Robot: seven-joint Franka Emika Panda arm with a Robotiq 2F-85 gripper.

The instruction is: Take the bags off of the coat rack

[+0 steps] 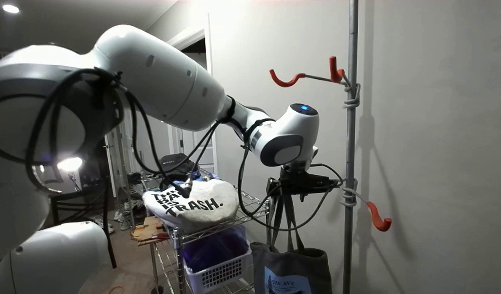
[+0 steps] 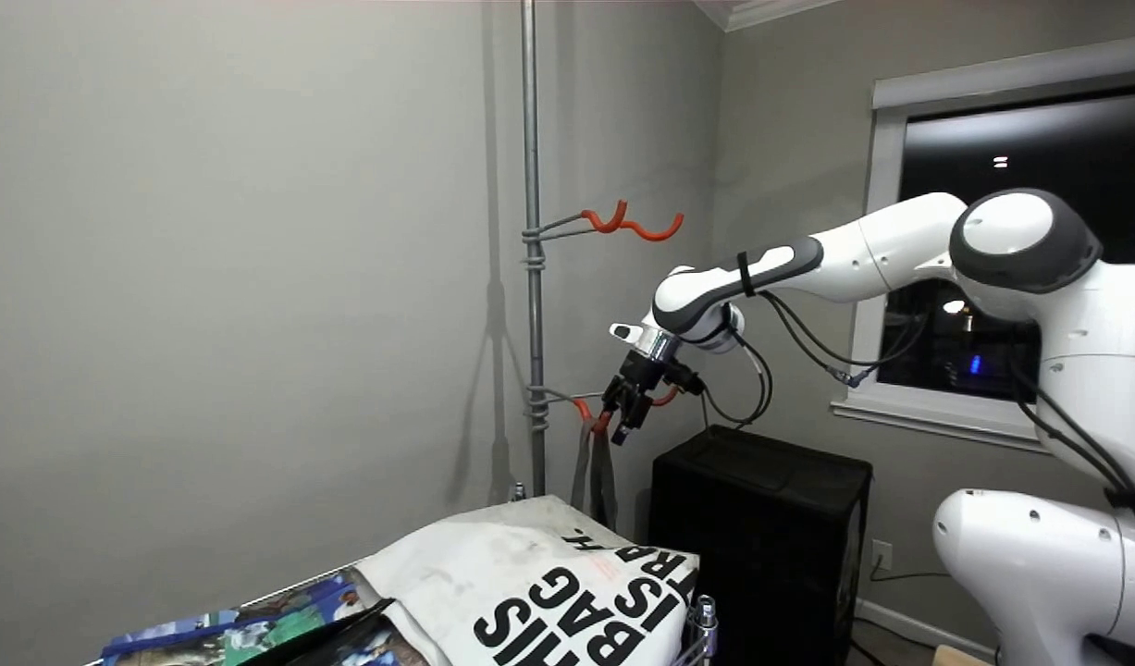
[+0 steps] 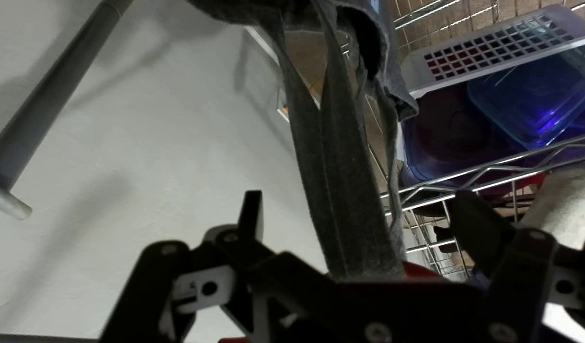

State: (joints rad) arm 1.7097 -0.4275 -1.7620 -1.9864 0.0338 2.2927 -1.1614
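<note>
A dark grey tote bag point(image 1: 291, 261) hangs low in an exterior view, its straps running up to the gripper. In an exterior view its straps point(image 2: 593, 472) hang from a red-tipped lower hook of the coat rack point(image 2: 533, 314). The rack's pole also shows in an exterior view point(image 1: 351, 139) and in the wrist view point(image 3: 49, 105). My gripper point(image 1: 301, 188) is right at the lower hook, pointing down. In the wrist view the gripper point(image 3: 364, 214) is open, with the straps between its spread fingers. The strap tops and most of the hook are hidden behind the gripper body.
A white bag with black lettering point(image 1: 209, 200) lies on a wire shelf beside the rack. A white basket point(image 1: 221, 273) sits below it. Upper red hooks point(image 1: 287, 81) stick out above the gripper. A black box point(image 2: 761, 499) stands behind; the wall is close to the pole.
</note>
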